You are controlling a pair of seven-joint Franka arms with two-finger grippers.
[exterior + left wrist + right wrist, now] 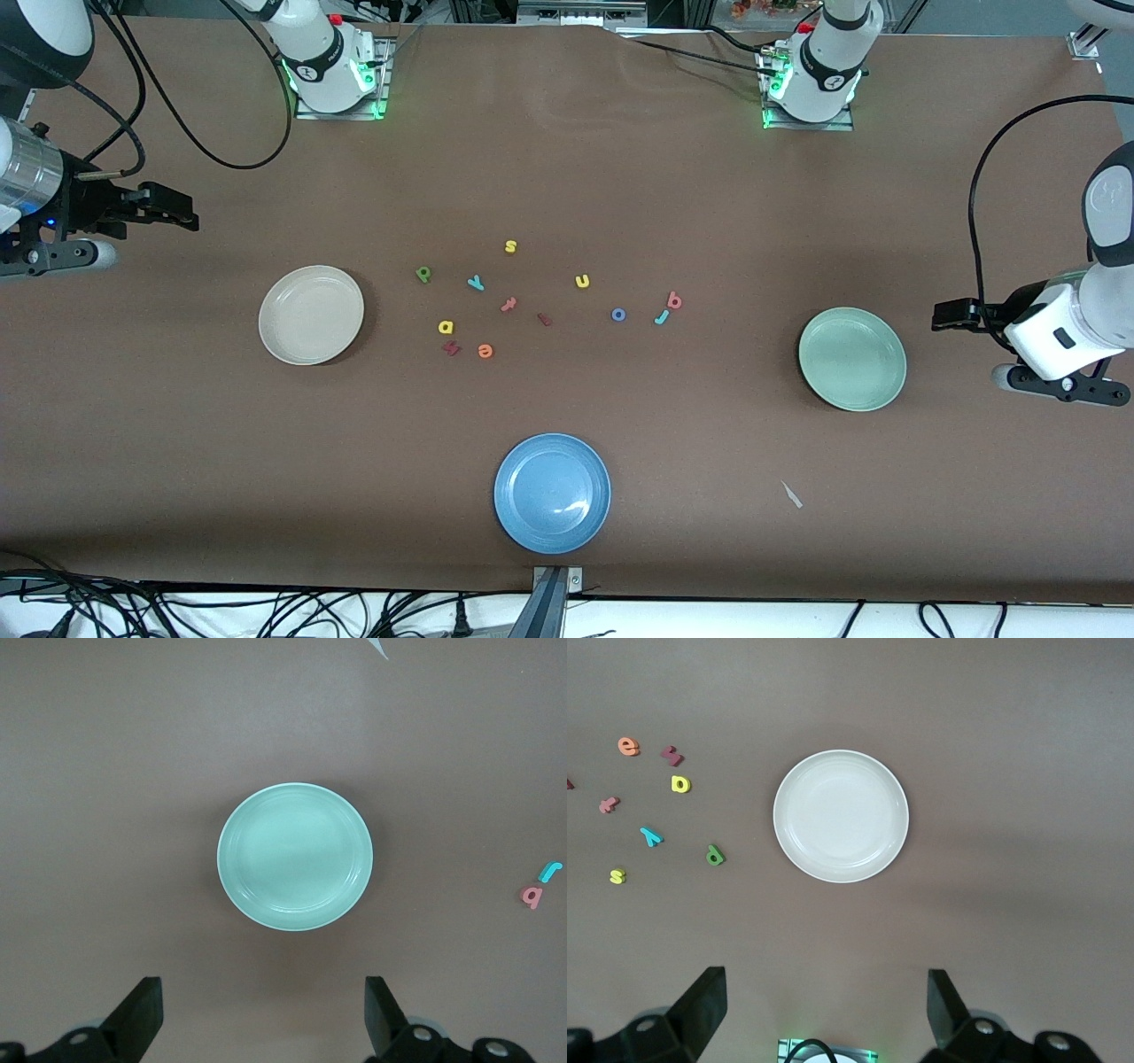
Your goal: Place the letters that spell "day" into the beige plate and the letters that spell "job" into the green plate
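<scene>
Note both plates empty: right gripper [819, 1014] above round cream-beige plate [841, 816], left gripper [263, 1014] above round mint-green plate [295, 857], jaws wide, nothing held, staged for sorting.

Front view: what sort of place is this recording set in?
Probably a robotics lab bench: a brown-covered table, two bolted-down white arm bases, loose cables along the edge, and small coloured foam letters as test props.

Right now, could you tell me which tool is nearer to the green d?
Right. The right tool hangs open past the beige plate from the d; the left tool hangs open by the green plate.
</scene>
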